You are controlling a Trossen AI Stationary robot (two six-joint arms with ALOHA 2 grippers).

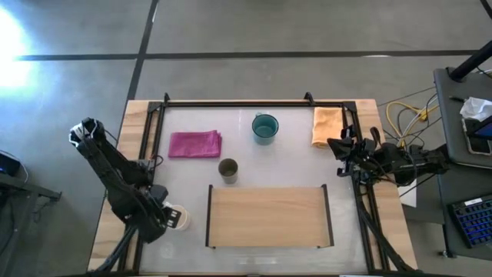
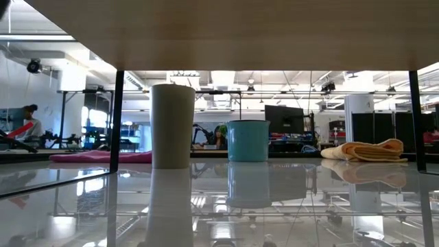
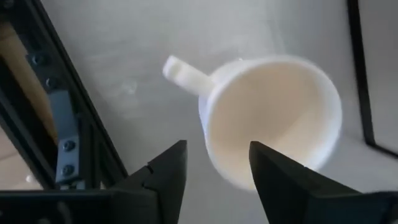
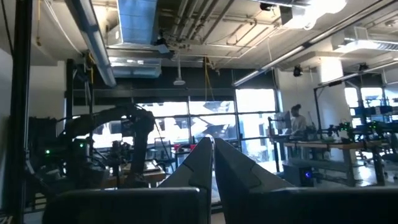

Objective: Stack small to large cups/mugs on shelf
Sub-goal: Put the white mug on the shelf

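Note:
The cream-white mug point(image 3: 273, 118) stands on the table's near left part point(image 1: 180, 218), left of the shelf point(image 1: 267, 217), with its handle point(image 3: 186, 73) sticking out sideways. My left gripper point(image 3: 214, 149) is open just above it. One finger is over the mug's mouth and one is outside its wall, and no touch shows. The small olive-brown cup point(image 1: 228, 170) point(image 2: 172, 125) stands just beyond the shelf's far edge. The teal mug point(image 1: 265, 128) point(image 2: 248, 140) stands farther back. My right gripper point(image 4: 213, 142) is shut and waits at the table's right edge point(image 1: 336, 146).
A pink cloth point(image 1: 194, 144) lies far left and an orange cloth point(image 1: 327, 125) far right. The black table frame point(image 3: 68, 130) runs close beside the cream mug. The shelf's black rail point(image 1: 208, 215) stands between the mug and the board. People and benches show in the room beyond.

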